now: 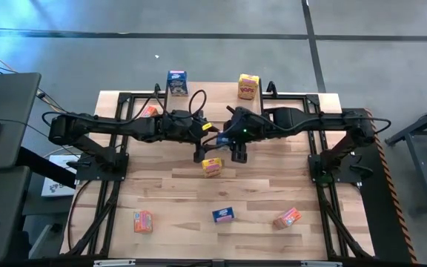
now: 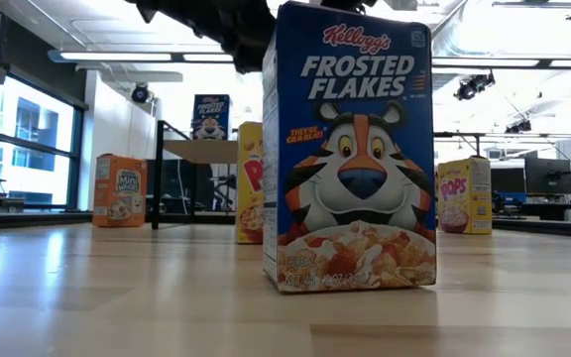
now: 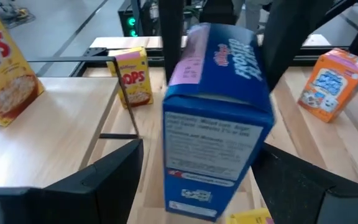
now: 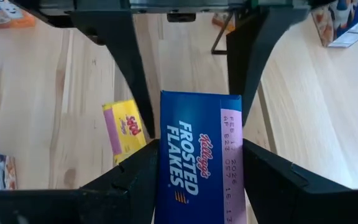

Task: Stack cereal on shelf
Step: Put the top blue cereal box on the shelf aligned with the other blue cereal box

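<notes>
A blue Frosted Flakes cereal box (image 1: 220, 139) hangs over the middle of the table between my two grippers. My right gripper (image 4: 201, 146) is shut on it and reaches in from the table's right. My left gripper (image 3: 204, 149) comes from the left and is open. Its fingers stand on either side of the box end (image 3: 213, 155) that faces it, and a gap shows beside one finger (image 3: 114, 174). The shelf (image 2: 198, 151) stands at the far middle with another blue box (image 2: 210, 117) upright on its top. My right gripper pinches the blue box between its two fingers, one finger (image 4: 142, 168) on each of two opposite faces. The printed top (image 4: 182, 149) and a pink date strip face the wrist camera. The fingers slant down from the table's right. The box is tilted and lifted clear of the table.
A yellow box (image 1: 212, 167) stands on the table right under the grippers. A blue box (image 1: 223, 215) and two orange boxes (image 1: 142, 221) (image 1: 288, 219) sit near the front edge. Another yellow box (image 1: 248, 86) stands at the far edge. An orange box (image 1: 149, 111) shows beside the left arm.
</notes>
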